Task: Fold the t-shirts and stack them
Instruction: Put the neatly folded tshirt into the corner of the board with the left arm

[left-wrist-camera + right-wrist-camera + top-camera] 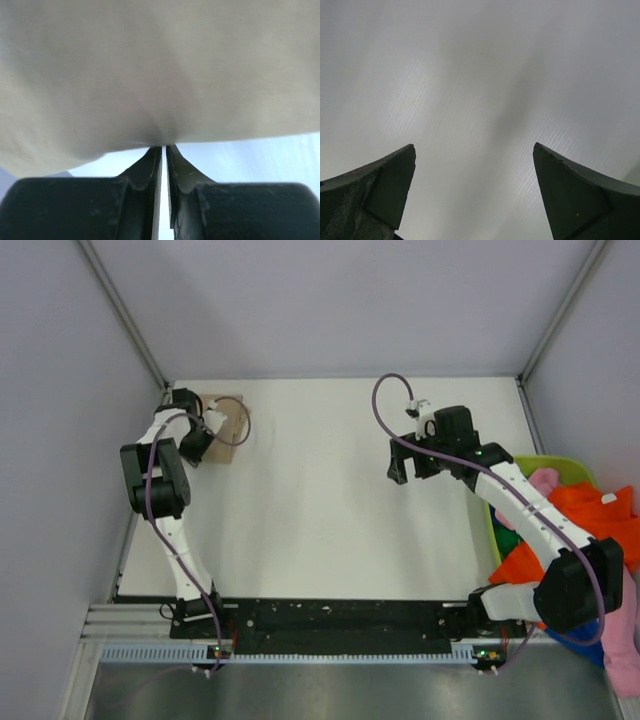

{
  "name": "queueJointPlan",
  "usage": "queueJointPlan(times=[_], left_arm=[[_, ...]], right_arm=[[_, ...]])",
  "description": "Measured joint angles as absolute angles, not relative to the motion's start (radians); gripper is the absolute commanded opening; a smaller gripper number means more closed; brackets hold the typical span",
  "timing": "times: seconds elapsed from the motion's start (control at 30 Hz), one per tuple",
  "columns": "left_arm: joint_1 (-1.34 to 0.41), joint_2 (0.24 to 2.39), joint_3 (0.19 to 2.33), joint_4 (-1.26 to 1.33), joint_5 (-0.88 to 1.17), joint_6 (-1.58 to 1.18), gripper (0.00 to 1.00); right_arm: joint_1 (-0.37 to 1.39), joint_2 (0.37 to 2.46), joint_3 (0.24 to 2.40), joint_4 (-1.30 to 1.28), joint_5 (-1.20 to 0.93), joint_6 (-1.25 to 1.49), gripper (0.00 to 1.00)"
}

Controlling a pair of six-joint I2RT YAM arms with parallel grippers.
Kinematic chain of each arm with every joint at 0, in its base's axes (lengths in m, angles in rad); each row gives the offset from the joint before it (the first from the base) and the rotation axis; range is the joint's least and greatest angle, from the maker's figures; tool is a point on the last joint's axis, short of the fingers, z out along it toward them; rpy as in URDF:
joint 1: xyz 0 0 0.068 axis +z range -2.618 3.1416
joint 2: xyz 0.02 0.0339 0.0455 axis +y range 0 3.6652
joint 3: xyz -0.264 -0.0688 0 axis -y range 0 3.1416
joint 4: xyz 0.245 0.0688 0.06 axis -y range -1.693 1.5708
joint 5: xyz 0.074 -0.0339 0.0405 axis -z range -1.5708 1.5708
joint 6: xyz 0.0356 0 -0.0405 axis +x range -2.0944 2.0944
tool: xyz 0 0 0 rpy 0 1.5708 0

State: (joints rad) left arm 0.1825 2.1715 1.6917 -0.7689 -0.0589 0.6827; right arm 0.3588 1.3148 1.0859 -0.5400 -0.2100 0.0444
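The left gripper (163,146) has its two fingers drawn almost together, with only a thin slit between them, and the tips pinch the near edge of the tan t-shirt (150,65). The cloth puckers into a small crease right where the tips meet it. From there the shirt spreads ahead of the gripper and to both sides, and it fills the upper wrist view. In the overhead view it is a small folded rectangle in the far left corner of the table (320,520), just beyond the fingers.

The right gripper (474,145) is spread wide, fingers well apart, and holds nothing; only bare table shows between and beyond them. The other shirts are well off to this gripper's right and back toward its base. The orange t-shirt (585,505) and the pink t-shirt (545,480) are heaped in the lime-green basket (545,462). A bit of the blue t-shirt (590,652) shows under the arm's elbow.
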Motion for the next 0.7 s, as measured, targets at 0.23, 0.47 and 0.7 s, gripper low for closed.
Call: queueJointPlan(times=[0.23, 0.47, 0.7], left_arm=[[0.126, 2.114, 1.605, -0.788, -0.011, 0.679, 0.13], [0.056, 2.14, 1.647, -0.82, -0.011, 0.675, 0.13], [0.05, 2.26, 1.854, -0.862, 0.05, 0.623, 0.14]], right_arm=[[0.359, 1.299, 1.086, -0.54, -0.21, 0.044, 0.99], [0.359, 1.296, 1.086, -0.54, -0.21, 0.043, 0.99], [0.359, 1.295, 1.086, -0.541, -0.206, 0.035, 0.99]])
